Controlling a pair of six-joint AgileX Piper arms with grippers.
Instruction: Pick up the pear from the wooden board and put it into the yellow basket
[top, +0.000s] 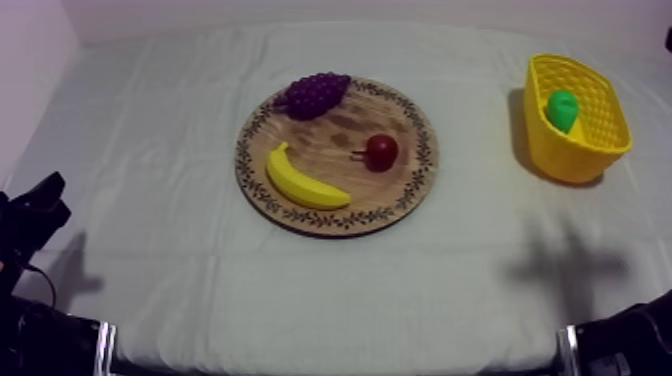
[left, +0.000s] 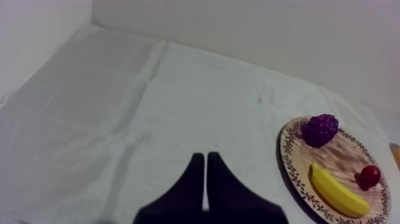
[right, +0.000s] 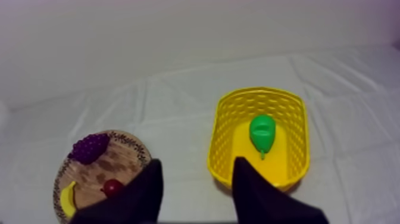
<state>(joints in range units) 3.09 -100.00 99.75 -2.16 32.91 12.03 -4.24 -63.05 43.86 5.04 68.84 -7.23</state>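
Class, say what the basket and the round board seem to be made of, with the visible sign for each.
Yellow basket: probably moulded plastic; even bright colour, walls pierced in a lattice. Wooden board: looks like wood; brown streaky grain, matt, dark pattern round the rim.

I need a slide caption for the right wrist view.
Pear lies in the yellow basket; the open right gripper hovers nearby.
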